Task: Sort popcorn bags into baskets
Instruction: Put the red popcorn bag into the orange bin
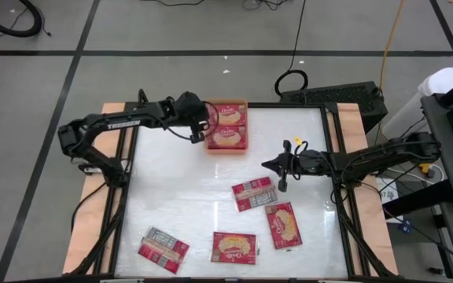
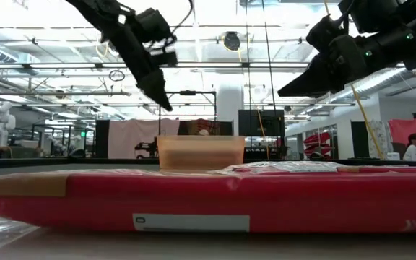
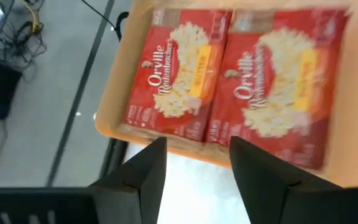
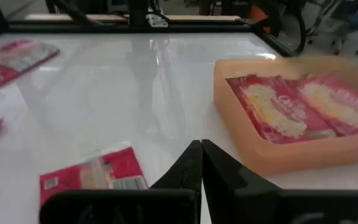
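Four red popcorn bags are seen loose on the white table. At the near left lies one bag with its greyish-white back up; a second, face up with the yellow popcorn picture, lies near the front middle. A back-up bag and a face-up bag are placed just right of centre, close together.

The orange tray is set at the far edge, and two bags are laid face up side by side in it.

The left gripper is held above the tray's left rim, arm stretched in from the left; its fingers are spread apart with nothing between them. The right gripper is held above the table right of centre, pointed toward the tray, its jaws pressed together and empty.
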Motion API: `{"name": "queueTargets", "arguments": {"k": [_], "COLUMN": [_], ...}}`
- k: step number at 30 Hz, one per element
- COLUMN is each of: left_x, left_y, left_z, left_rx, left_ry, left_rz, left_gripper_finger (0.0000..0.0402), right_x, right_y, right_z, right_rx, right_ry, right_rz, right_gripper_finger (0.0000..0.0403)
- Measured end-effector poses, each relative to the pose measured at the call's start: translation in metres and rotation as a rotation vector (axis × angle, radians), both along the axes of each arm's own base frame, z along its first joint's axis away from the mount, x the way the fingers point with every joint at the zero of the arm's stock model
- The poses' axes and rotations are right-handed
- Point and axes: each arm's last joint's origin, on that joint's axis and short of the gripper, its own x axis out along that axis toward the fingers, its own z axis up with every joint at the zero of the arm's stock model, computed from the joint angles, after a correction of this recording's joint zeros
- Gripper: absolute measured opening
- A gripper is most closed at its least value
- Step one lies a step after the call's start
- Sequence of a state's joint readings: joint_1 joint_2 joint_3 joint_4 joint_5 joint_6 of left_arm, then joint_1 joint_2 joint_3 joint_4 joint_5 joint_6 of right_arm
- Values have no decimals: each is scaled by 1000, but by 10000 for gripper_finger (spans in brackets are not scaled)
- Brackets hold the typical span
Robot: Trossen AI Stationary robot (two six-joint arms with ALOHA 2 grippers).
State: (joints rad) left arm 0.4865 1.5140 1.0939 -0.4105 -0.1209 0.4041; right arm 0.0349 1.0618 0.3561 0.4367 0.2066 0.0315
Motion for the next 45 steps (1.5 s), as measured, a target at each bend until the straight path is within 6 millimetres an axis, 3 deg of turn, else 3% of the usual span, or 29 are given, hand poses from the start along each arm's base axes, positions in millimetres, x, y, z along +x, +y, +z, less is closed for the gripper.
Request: {"name": "queueTargets", "arguments": {"k": [8, 14, 19, 25, 31, 36, 45], "left_x": [-20, -20, -13, -7, 5, 16, 29], "left_y": [-29, -65, -99, -147, -181, -193, -198], "left_z": [22, -4, -27, -42, -53, -69, -111], "left_rx": [-132, -213, -212, -133, -117, -128, -128], "left_ry": [-83, -116, -175, -349, -425, -428, -335], "left_rz": [89, -105, -246, -480, -549, -579, -595], "left_gripper_finger": [131, 86, 78, 111, 210, 255, 248], "right_x": [6, 18, 26, 44, 48, 49, 60], "right_y": [13, 40, 62, 78, 78, 70, 50], "right_z": [0, -1, -12, -19, -36, -45, -49], "right_rx": [233, 272, 301, 307, 265, 208, 63], "right_ry": [132, 224, 326, 368, 480, 524, 469], "right_rz": [54, 134, 169, 179, 165, 125, 34], "right_gripper_finger": [9, 44, 85, 121, 132, 132, 132]}}
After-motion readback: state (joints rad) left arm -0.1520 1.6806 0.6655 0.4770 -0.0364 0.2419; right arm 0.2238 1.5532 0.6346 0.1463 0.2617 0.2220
